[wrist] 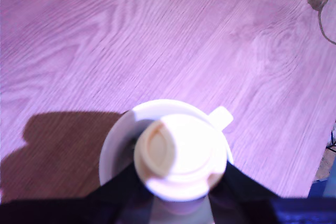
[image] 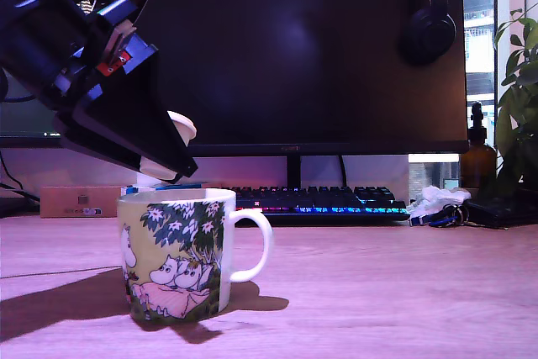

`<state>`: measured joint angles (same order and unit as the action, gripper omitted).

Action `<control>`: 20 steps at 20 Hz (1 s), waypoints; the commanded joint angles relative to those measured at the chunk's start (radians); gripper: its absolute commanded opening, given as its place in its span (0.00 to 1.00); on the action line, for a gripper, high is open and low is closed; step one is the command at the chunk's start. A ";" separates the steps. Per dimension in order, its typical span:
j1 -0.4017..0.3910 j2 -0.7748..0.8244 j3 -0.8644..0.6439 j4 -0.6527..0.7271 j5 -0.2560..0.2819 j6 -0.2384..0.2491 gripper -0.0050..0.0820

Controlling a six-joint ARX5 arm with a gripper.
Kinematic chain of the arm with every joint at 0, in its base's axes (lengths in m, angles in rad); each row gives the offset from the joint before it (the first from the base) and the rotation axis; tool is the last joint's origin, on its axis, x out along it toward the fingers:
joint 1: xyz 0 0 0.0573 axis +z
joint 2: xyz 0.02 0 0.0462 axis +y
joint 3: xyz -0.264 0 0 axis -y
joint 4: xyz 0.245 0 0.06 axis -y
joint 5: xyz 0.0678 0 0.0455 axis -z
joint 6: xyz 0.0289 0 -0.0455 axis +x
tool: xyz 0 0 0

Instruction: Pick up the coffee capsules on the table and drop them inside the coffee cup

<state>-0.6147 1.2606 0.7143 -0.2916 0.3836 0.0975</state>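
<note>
- Black gripper (wrist: 181,184), nearest the wrist camera, is clamped on one whitish tapered plastic coffee capsule (wrist: 178,156), its jaws pressed to the pod's sides.
- That capsule hangs directly over the open mouth of the pale yellowish ceramic coffee cup (image: 178,250) with cartoon figures and a white handle; the exterior view shows it just above the rim, not yet inside.
- To do the drop well, I judge the jaws should part only while the pod stays centred over the opening, so it cannot clip the rim.
- Count: one capsule visible, one cup; the cup's interior is mostly hidden, so others inside cannot be ruled out.
- Cup stands on the light wood-grain table (image: 395,292).
</note>
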 commanded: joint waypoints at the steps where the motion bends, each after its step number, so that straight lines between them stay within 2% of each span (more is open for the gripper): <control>1: -0.003 0.010 -0.002 0.003 -0.002 0.008 0.22; 3: -0.003 0.010 -0.002 -0.003 -0.021 0.008 0.26; 4: -0.003 0.010 -0.002 -0.007 -0.029 0.009 0.38; 5: -0.003 0.010 -0.002 -0.007 -0.031 0.010 0.56; 6: -0.003 0.010 -0.001 -0.008 -0.032 0.008 0.70; 14: -0.003 0.009 -0.001 -0.008 -0.025 0.008 0.71; 15: -0.003 0.009 -0.001 -0.008 -0.025 0.008 0.70; 17: -0.003 0.008 -0.001 -0.009 -0.026 0.008 0.56; 18: -0.003 0.007 -0.001 -0.009 -0.025 0.008 0.45; 20: -0.003 0.007 -0.001 -0.008 -0.025 0.004 0.16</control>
<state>-0.6147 1.2606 0.7143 -0.3065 0.3557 0.0975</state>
